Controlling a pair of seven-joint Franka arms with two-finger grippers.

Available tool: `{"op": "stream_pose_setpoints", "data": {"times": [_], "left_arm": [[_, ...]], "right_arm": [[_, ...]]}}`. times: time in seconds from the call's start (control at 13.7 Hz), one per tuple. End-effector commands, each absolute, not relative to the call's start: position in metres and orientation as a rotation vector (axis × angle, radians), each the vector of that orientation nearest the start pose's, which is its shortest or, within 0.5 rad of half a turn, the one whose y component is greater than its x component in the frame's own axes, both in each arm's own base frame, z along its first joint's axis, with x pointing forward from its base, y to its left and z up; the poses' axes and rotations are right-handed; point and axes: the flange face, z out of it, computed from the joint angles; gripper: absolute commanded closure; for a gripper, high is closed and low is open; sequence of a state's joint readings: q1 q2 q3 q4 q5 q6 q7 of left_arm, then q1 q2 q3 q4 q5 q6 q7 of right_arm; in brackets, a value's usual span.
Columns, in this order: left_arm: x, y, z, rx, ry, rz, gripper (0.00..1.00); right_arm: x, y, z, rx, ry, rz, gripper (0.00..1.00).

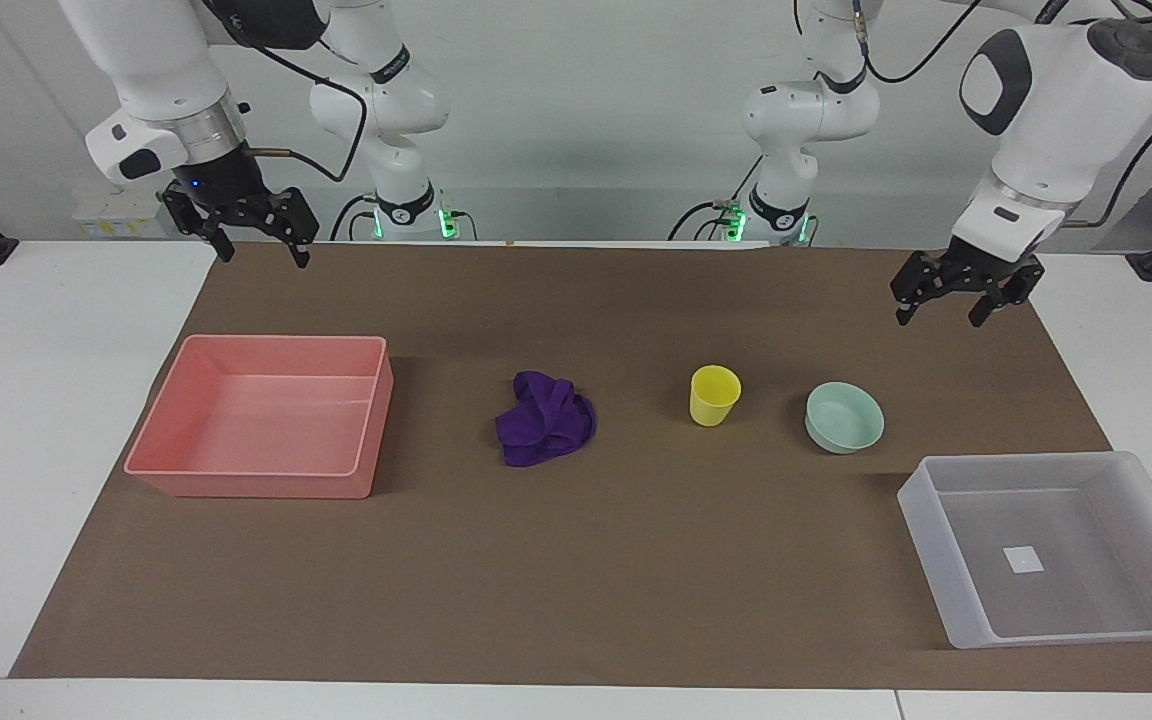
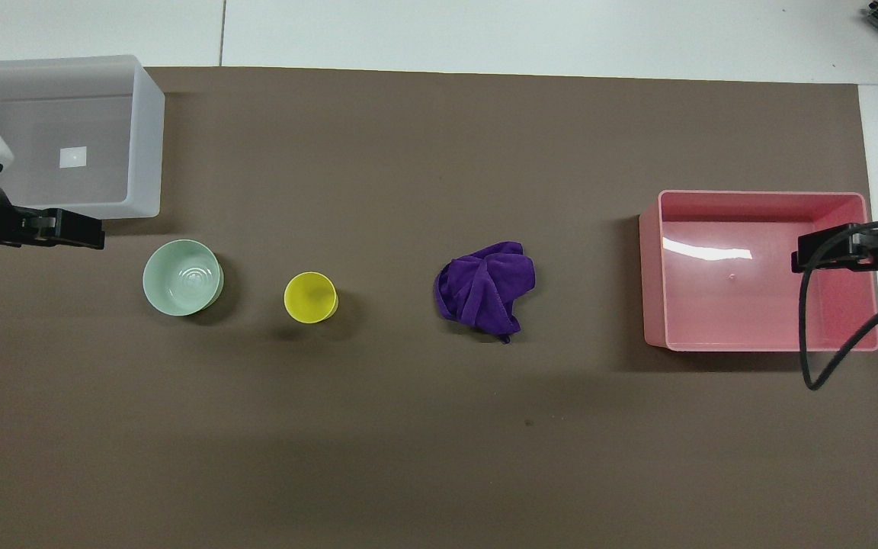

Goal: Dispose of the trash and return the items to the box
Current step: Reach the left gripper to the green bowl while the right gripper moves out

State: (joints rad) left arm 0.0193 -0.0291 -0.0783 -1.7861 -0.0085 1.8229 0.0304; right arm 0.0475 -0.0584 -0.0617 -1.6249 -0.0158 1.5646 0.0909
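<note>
The trash, a bunched purple cloth (image 1: 544,420) (image 2: 485,290), lies mid-mat. The items stand beside it toward the left arm's end: first a yellow cup (image 1: 714,395) (image 2: 310,297), then a mint-green bowl (image 1: 844,417) (image 2: 182,277). The box (image 1: 926,540) (image 2: 147,137), translucent with a white sticker inside, sits at that end, farther from the robots. My left gripper (image 1: 939,318) (image 2: 92,232) hangs open over the mat, apart from the bowl, holding nothing. My right gripper (image 1: 264,258) (image 2: 805,255) waits open and raised at the right arm's end.
A pink bin (image 1: 256,487) (image 2: 652,267) holding nothing sits on the brown mat (image 1: 576,560) toward the right arm's end. White tabletop borders the mat at both ends. The right arm's black cable (image 2: 812,335) loops over the bin in the overhead view.
</note>
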Motion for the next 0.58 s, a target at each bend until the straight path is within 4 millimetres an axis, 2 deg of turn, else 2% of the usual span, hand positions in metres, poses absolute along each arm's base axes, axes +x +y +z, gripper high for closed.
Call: {"op": "stream_pose_setpoints", "data": {"times": [0.0,0.29,0.51], "left_arm": [[0.551,-0.029,0.519,-3.153,0.123,-0.142,0.0],[0.553,-0.021,0.449,-3.154,0.095,-0.162,0.0],[0.555,-0.018,0.409,-3.156,0.092,-0.165,0.0]], "right_arm": [[0.526,-0.008,0.631,-3.145,0.171,0.012,0.0],[0.526,-0.006,0.628,-3.141,0.18,0.012,0.0],[0.53,0.007,0.62,-3.134,0.178,-0.038,0.0]]}}
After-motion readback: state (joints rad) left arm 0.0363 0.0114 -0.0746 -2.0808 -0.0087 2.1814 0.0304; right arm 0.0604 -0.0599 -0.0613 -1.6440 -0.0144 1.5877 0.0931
